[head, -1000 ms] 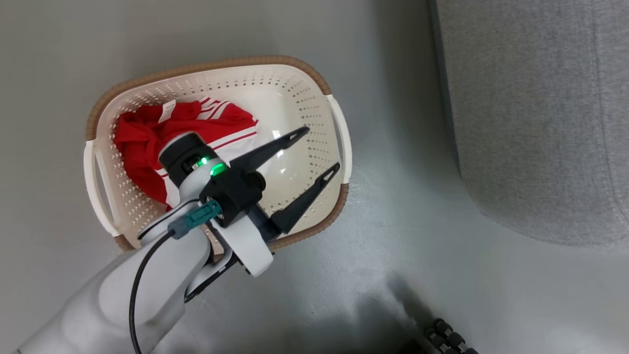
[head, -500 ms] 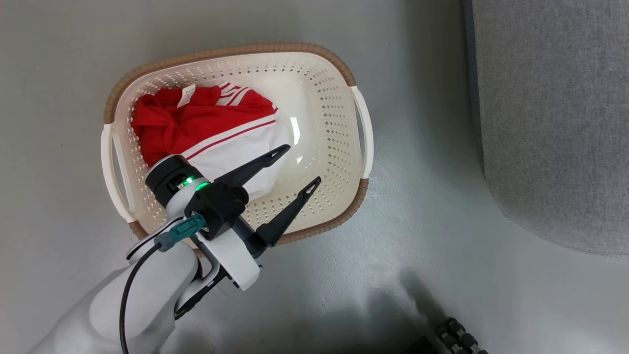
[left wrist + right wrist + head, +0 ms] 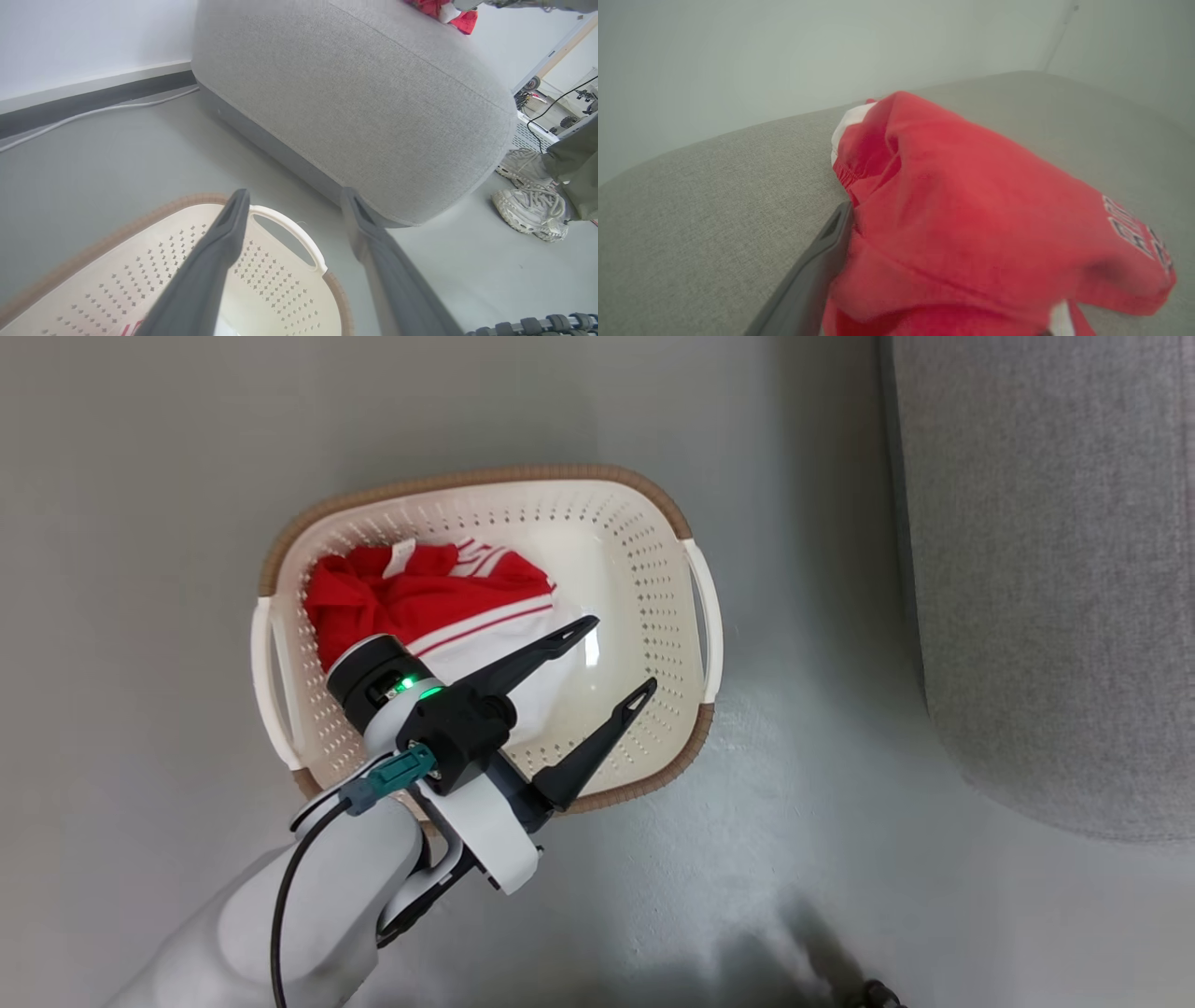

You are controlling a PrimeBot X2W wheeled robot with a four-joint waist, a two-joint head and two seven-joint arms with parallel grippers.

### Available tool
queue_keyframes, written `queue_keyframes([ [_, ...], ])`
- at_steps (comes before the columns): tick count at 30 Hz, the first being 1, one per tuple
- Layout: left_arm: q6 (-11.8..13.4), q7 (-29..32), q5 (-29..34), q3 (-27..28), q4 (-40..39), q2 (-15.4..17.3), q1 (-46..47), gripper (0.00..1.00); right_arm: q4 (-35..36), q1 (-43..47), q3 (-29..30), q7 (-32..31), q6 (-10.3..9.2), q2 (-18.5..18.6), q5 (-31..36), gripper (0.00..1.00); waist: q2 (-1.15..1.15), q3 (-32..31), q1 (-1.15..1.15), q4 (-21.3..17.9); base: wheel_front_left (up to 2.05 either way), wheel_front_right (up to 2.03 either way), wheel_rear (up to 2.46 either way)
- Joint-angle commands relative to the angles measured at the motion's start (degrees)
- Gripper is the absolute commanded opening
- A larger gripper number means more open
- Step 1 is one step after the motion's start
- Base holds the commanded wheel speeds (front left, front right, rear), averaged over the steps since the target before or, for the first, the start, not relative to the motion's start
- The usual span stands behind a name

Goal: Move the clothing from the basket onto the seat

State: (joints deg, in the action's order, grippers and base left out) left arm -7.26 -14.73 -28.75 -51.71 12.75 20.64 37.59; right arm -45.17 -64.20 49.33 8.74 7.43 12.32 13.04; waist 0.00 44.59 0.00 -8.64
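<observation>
Some red clothing (image 3: 420, 602) still in basket (image 3: 653, 579)

place: test room staged as lounge | signs: sofa (image 3: 355, 93); laundry basket (image 3: 467, 481); bare floor (image 3: 140, 523); cable (image 3: 93, 113) along skirting (image 3: 93, 100)

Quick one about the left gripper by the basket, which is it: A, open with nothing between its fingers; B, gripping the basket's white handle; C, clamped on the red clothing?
A: the left gripper has its fingers spread wide over the basket with nothing between them, and the red clothing lies below in the basket.
</observation>
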Motion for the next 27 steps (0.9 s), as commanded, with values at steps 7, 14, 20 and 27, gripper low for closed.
queue_keyframes([
  [7, -0.23, -0.27, -0.75, 1.7, 0.12, -1.98, -2.08, 1.0, -8.53, 5.26, -5.41, 5.02, 0.06, 5.22, -4.31, 1.0, 0.0, -7.34, 0.0, 1.76, 0.0, 0.0, 0.0],
  [14, -0.23, -0.27, -1.3, 3.42, 1.76, -4.03, -5.47, 1.0, -10.9, 12.43, -9.67, 6.2, 0.06, 4.97, -7.3, 1.0, 0.0, -14.46, 0.0, 2.74, 0.0, 0.0, 0.0],
  [20, -0.23, -0.27, -1.27, 6.43, 3.26, -5.27, -9.15, 1.0, -5.13, 20.47, -15.2, 6.24, 0.06, 2.91, -11.52, 1.0, 0.0, -20.27, 0.0, 3.4, 0.0, 0.0, 0.0],
  [27, -0.23, -0.27, -1.39, 11.73, 4.4, -6.99, -13.58, 1.0, 2.2, 28.97, -22.92, 6.25, 0.06, -0.19, -16.32, 1.0, 0.0, -26.23, 0.0, 4.52, 0.0, 0.0, 0.0],
])
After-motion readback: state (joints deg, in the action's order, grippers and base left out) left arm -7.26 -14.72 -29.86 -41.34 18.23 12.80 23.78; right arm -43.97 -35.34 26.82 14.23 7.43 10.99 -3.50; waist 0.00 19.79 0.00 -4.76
